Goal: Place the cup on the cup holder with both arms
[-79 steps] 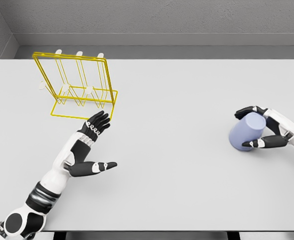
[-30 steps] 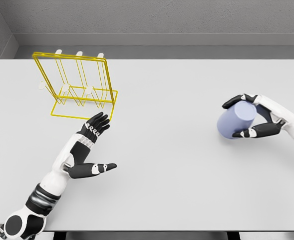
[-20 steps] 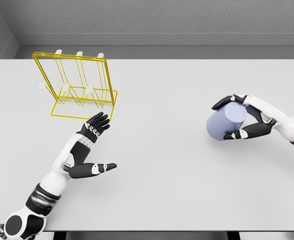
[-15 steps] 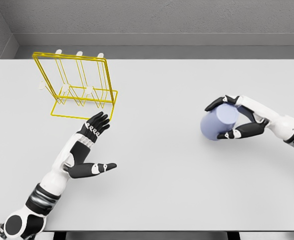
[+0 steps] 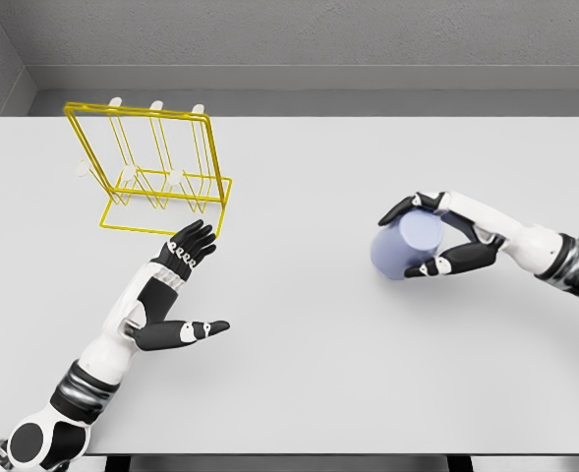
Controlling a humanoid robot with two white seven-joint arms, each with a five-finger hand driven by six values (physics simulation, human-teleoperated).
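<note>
cup [image 5: 405,247] rigid, light, likely slick | right hand [image 5: 436,236] wraps sidewall, good hold spot | left hand [image 5: 176,290] spread, empty

Both arms white shells, black joint bands near wrist and elbow. left hand [image 5: 171,295] and right hand [image 5: 444,236]: black five-finger, white knuckle caps, white back plates

The right hand [image 5: 444,236] wraps the cup [image 5: 404,247] from its right side, its arm is cut off at the right edge, and the bench [image 5: 318,344] runs past both side edges.
</note>
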